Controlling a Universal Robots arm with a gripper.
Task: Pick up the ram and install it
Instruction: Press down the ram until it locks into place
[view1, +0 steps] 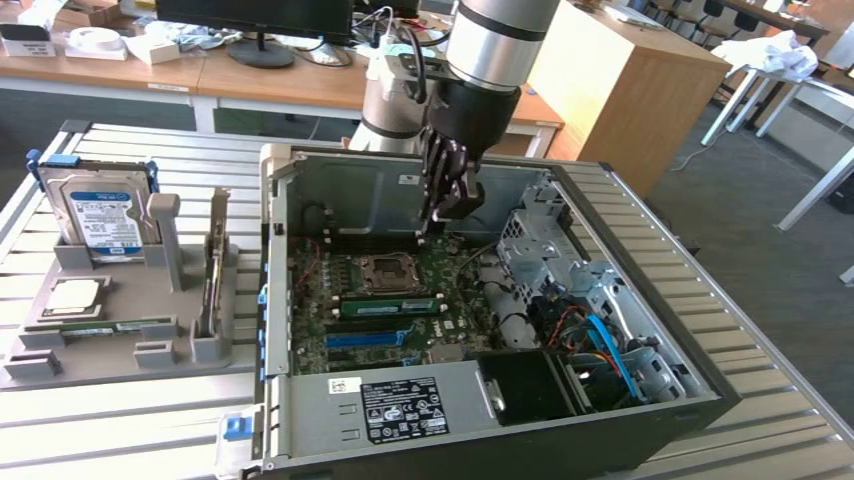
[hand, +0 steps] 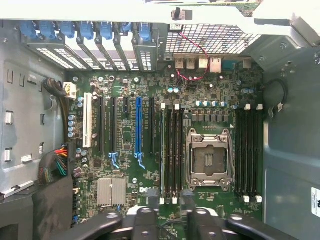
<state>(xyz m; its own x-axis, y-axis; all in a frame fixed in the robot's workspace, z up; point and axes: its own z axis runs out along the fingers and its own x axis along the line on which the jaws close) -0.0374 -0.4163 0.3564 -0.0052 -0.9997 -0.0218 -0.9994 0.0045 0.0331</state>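
Exterior view: the jaws hang part-open and empty about level with the open computer case's rim, well above the motherboard (view1: 310, 335), apparently because the ram (view1: 387, 305) already stands seated in its slot beside the processor socket (view1: 387, 270)

Labels on the hard drive (view1: 104, 215) and power supply (view1: 404, 408) are too small to read

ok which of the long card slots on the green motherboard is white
The white plastic slot at the row's end farthest from the silver processor socket; the rest are black, bar one blue slot.
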